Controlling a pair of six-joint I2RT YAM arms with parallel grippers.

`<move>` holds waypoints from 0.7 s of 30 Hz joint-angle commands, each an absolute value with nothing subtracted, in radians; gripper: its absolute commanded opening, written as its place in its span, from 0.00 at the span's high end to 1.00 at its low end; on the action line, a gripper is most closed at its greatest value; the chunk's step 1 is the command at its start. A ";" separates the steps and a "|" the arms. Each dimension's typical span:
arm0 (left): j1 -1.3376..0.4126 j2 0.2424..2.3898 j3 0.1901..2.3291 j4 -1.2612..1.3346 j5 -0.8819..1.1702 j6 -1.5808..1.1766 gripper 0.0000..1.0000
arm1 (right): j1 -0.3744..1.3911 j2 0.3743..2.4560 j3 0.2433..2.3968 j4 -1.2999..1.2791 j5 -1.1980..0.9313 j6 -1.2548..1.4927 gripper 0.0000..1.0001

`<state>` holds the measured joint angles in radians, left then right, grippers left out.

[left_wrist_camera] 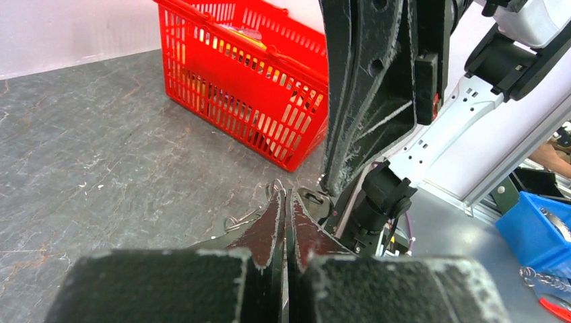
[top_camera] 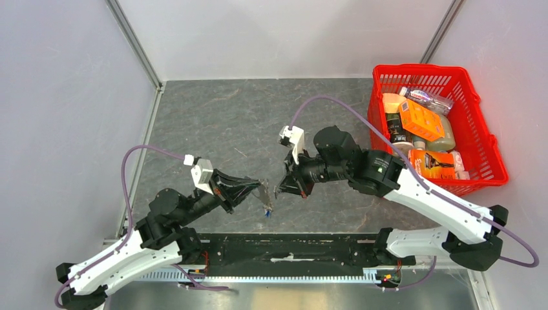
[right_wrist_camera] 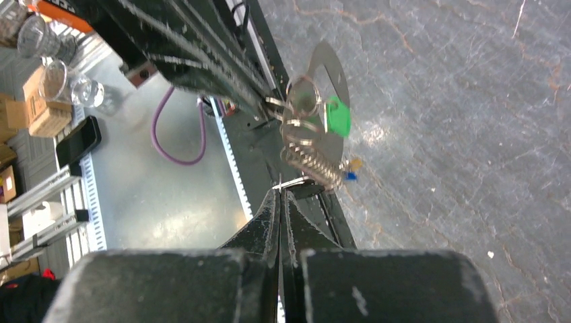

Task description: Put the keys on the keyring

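Two robot arms met above the grey counter [top_camera: 213,116], left gripper [top_camera: 258,187] and right gripper [top_camera: 279,190] nearly tip to tip. Both sets of jaws were clenched. The left's pinched the keyring [right_wrist_camera: 303,97] at its silver loop. The right's nipped a thin metal sliver just below it, either a key or part of the loop. The green tag [right_wrist_camera: 337,116], twisted chain [right_wrist_camera: 311,163] and a blue-capped key [right_wrist_camera: 350,176] dangled between them. Doing this well likely meant steadying the loop while the right arm made small, aligned movements.

Keyring [right_wrist_camera: 301,128] shiny silver metal; tag [right_wrist_camera: 339,116] glossy green plastic; table [top_camera: 213,123] matt grey, veined; basket [top_camera: 486,139] red plastic
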<state>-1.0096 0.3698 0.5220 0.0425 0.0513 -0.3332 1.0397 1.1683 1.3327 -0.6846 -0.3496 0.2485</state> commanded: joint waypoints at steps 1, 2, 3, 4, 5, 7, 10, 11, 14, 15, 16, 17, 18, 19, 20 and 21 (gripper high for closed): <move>-1.007 0.347 0.522 0.100 0.028 -0.289 0.98 | 1.040 1.206 1.420 -0.593 -0.319 0.272 1.00; -1.006 0.343 0.521 0.100 0.028 -0.289 0.98 | 1.040 1.212 1.425 -0.581 -0.316 0.278 1.00; -1.006 0.340 0.521 0.100 0.029 -0.289 0.98 | 1.039 1.218 1.429 -0.574 -0.313 0.282 1.00; -1.006 0.337 0.520 0.099 0.033 -0.288 0.98 | 1.040 1.228 1.431 -0.564 -0.317 0.289 1.00; -1.006 0.335 0.519 0.101 0.036 -0.290 0.98 | 1.039 1.234 1.437 -0.557 -0.322 0.294 1.00; -1.007 0.331 0.520 0.103 0.040 -0.290 0.98 | 1.040 1.246 1.443 -0.542 -0.332 0.303 1.00; -1.007 0.328 0.517 0.106 0.046 -0.290 0.98 | 1.040 1.258 1.455 -0.532 -0.341 0.308 1.00; -1.007 0.327 0.518 0.107 0.048 -0.289 0.98 | 1.040 1.261 1.456 -0.531 -0.341 0.307 1.00; -1.006 0.325 0.518 0.109 0.055 -0.290 0.98 | 1.040 1.268 1.459 -0.524 -0.344 0.310 1.00; -1.007 0.325 0.518 0.110 0.058 -0.290 0.98 | 1.040 1.271 1.460 -0.522 -0.344 0.311 1.00; -1.008 0.324 0.518 0.110 0.061 -0.289 0.98 | 1.040 1.273 1.461 -0.521 -0.343 0.310 1.00; -1.006 0.324 0.518 0.110 0.063 -0.289 0.98 | 1.040 1.274 1.462 -0.521 -0.341 0.313 1.00; -1.006 0.323 0.518 0.110 0.066 -0.290 0.98 | 1.040 1.275 1.462 -0.520 -0.341 0.313 1.00; -1.006 0.320 0.517 0.111 0.067 -0.289 0.98 | 1.040 1.275 1.463 -0.520 -0.339 0.311 1.00; -1.007 0.318 0.515 0.113 0.070 -0.290 0.98 | 1.040 1.274 1.462 -0.518 -0.335 0.310 1.00; -1.007 0.315 0.515 0.115 0.072 -0.291 0.98 | 1.040 1.272 1.462 -0.517 -0.330 0.311 1.00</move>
<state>-1.0096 0.3328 0.5167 0.0433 0.0544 -0.3252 1.0401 1.2743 1.4124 -0.5720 -0.3363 0.3069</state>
